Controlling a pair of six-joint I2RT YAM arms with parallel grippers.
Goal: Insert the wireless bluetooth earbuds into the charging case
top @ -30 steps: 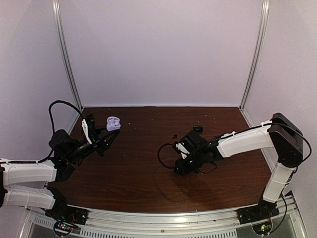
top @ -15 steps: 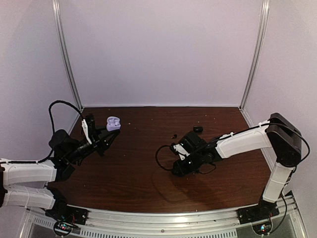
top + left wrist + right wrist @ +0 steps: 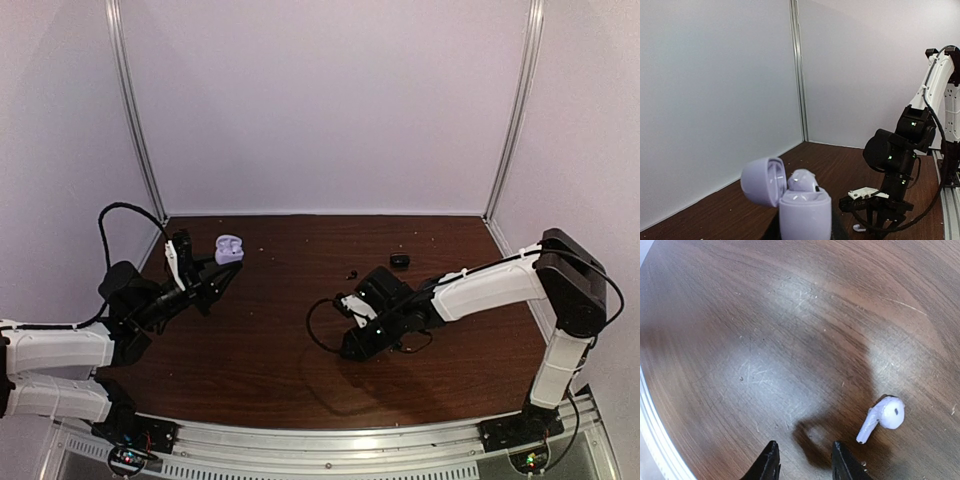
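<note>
Left gripper [image 3: 222, 272]: fingers pinch the base of the charging case [image 3: 804, 212], held upright at the table's 10 o'clock corner. The case is smooth matte lilac plastic with a rounded body; its domed lid [image 3: 762, 181] is hinged open toward 10 o'clock. Seated earbud [image 3: 802, 180]: glossy and pale, in a well.

Right gripper [image 3: 805, 465]: black fingers [image 3: 769, 465] spread, gap empty, over the table [image 3: 755, 340], which is dark glossy wood grain, finely scratched.

Loose earbud [image 3: 883, 417]: lilac-white, bulbous head, short stem, lying flat at 2 o'clock of the fingertips, not touching.
</note>
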